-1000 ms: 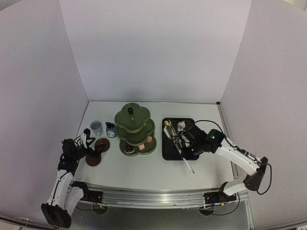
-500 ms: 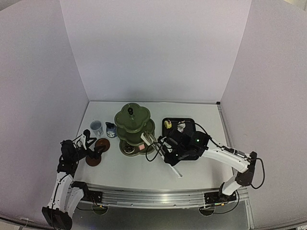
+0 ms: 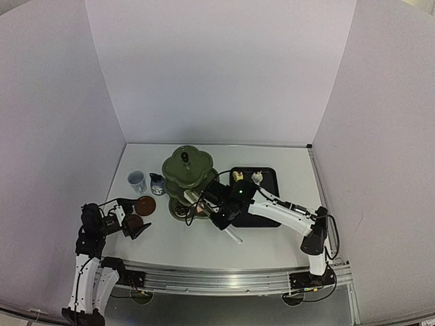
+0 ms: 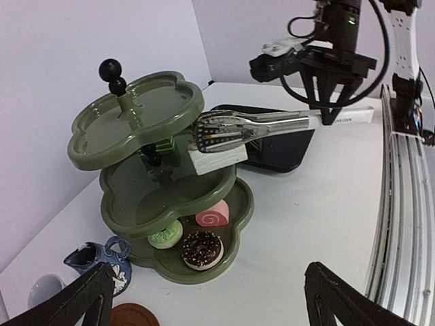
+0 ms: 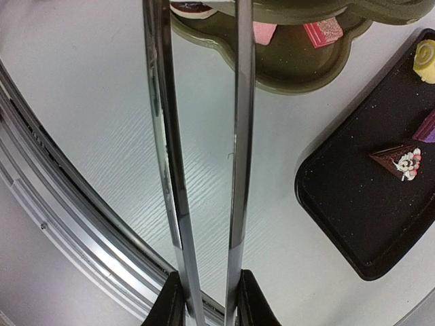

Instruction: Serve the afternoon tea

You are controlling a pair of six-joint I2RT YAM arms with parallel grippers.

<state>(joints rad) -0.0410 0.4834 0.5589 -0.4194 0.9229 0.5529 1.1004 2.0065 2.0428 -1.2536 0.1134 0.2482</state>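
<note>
The dark green three-tier stand (image 3: 190,178) stands mid-table, and also shows in the left wrist view (image 4: 170,197). My right gripper (image 3: 226,212) is shut on the metal tongs (image 4: 272,123), its fingers (image 5: 170,305) pinching the two arms. The tongs hold a white layered pastry (image 4: 217,152) over the middle tier. A pink roll (image 4: 213,216), a green pastry (image 4: 166,236) and a chocolate doughnut (image 4: 201,248) lie on the bottom tier. My left gripper (image 3: 136,228) is open and empty by a brown saucer (image 3: 132,222); the other saucer (image 3: 145,205) is behind it. The pale blue cup (image 3: 136,180) and dark blue jug (image 3: 157,183) stand to the left.
The black tray (image 3: 266,204) lies right of the stand. It holds a yellow roll (image 5: 426,53) and a chocolate wedge (image 5: 399,159). The table's metal front rail (image 5: 61,204) runs along the near edge. White walls close in the table at the back and both sides.
My right arm has swung left from the tray to the stand, carrying the white pastry in the tongs. My left gripper has drawn back towards the near left edge.
</note>
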